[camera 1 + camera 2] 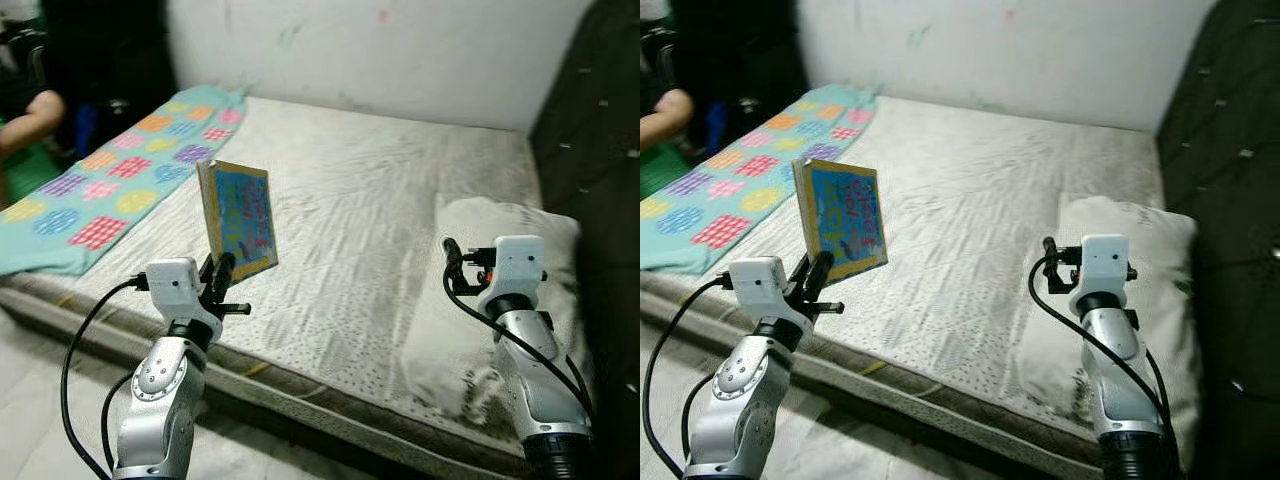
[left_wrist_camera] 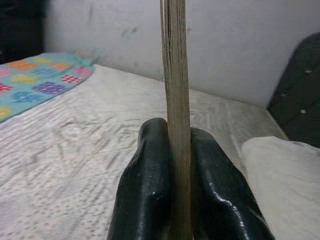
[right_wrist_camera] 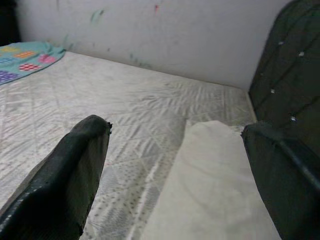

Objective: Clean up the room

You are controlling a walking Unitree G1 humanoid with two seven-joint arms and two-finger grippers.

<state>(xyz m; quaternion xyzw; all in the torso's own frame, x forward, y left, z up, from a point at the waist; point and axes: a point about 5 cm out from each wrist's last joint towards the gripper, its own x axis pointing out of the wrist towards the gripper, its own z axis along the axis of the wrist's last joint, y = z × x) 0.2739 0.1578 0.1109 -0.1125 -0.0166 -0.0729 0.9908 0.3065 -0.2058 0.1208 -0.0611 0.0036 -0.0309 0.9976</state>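
Note:
A thin blue picture book (image 1: 240, 220) stands upright above the near edge of the bed, held by its lower edge. My left gripper (image 1: 220, 272) is shut on it; in the left wrist view the book's page edge (image 2: 176, 100) runs between both black fingers (image 2: 145, 185). My right gripper (image 1: 450, 262) hovers over the white pillow (image 1: 500, 300) at the bed's right side. Its fingers (image 3: 70, 175) stand wide apart with nothing between them.
The bare white mattress (image 1: 380, 190) stretches to the wall. A teal blanket (image 1: 110, 180) with coloured spots lies along the left side. A dark padded headboard (image 1: 600, 150) rises at the right. A person's arm (image 1: 30, 115) shows at far left.

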